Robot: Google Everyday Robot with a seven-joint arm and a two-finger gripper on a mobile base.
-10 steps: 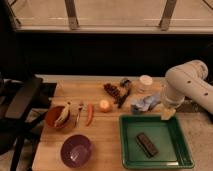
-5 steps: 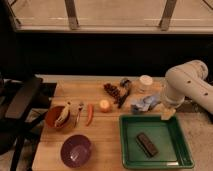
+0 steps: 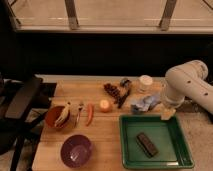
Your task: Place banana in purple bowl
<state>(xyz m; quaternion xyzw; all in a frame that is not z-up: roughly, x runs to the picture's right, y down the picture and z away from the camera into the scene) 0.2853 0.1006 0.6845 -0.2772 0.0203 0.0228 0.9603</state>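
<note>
The banana (image 3: 63,115) is pale yellow-cream and curved, and it rests in the orange-brown bowl (image 3: 50,119) at the left of the table (image 3: 107,137). The purple bowl (image 3: 76,150) is round, glossy and upright, and stands just in front of it near the front edge. The end effector (image 3: 167,114) hangs at the far right, well apart from both.

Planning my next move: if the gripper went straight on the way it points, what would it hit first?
The gripper hangs at the right of the table, pointing down. It would probably meet the floor of the green tray first, though depth is unclear.
</note>
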